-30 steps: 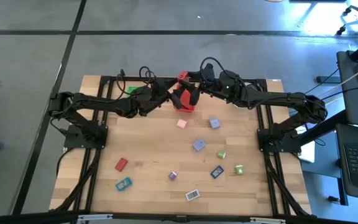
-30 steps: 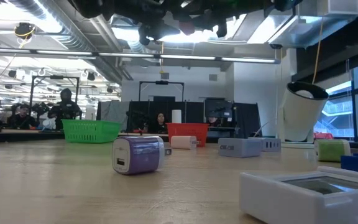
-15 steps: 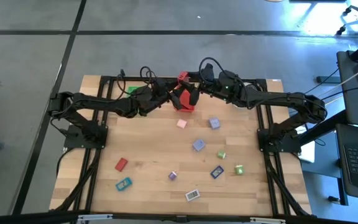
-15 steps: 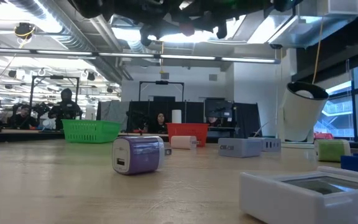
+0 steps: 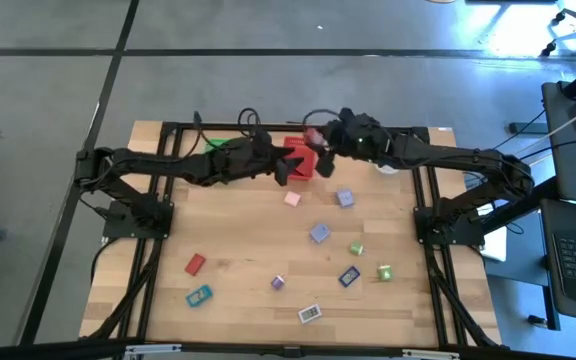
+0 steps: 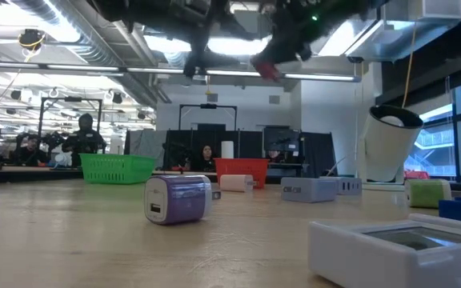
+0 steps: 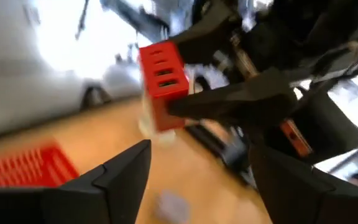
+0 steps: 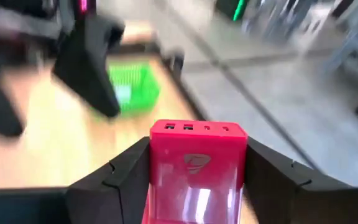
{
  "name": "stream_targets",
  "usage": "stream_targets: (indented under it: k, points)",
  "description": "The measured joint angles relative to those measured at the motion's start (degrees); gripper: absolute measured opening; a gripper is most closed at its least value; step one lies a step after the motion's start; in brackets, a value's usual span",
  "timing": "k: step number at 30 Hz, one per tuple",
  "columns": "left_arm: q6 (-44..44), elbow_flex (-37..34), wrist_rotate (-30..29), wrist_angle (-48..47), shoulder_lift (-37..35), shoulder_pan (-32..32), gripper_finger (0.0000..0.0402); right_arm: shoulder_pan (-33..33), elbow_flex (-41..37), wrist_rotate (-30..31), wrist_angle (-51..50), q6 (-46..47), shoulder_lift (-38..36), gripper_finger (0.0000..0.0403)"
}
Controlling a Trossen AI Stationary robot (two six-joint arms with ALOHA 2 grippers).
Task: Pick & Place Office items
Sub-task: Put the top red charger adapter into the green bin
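Note:
My right gripper is shut on a red block with small slots in its outer end, held in the air by the red basket's far edge. My left gripper is open and touches nothing; it hangs over the near left side of that basket. In its wrist view its fingers stand apart, facing the red block. The other office items lie flat on the table: pink, lavender, green, blue, white, teal, red. My right gripper pinches the red block between its two fingers, one on each long side face. The slotted end points away from the wrist. In the left wrist view the fingers grip the block's lower part. The block is lifted clear and tilted.
A green basket stands at the far edge, left of the red one. A white cup-like thing stands at the right side. In the low view a lavender block and a white piece lie near. People sit beyond the table.
My right gripper has drawn back toward the table's far right with the red block and has turned. My left gripper has moved down and toward the table's near side, over the red basket. The two grippers, close together a second ago, now stand apart.

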Motion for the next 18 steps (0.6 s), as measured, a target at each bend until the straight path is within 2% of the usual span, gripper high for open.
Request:
stream_targets:
  k: [4,8,12,18]
  points:
    - [-9.7,-0.1,8.9,-2.1,0.6,2.2,0.0277,0.3,0.0,-2.0,-11.2,-0.2,0.5,0.0216]
    - [-18.1,0.0,12.9,-2.4,3.2,4.2,0.0276,1.9,0.0,-5.4,-12.6,-1.6,1.3,0.0216]
    - [-25.2,-0.1,17.6,-1.8,6.8,5.6,0.0276,3.6,0.0,-5.7,-12.5,-2.7,1.9,0.0216]
    - [-30.8,-0.1,20.1,9.9,11.8,5.9,0.0276,4.4,0.0,-5.2,-12.9,-1.5,3.0,0.0216]
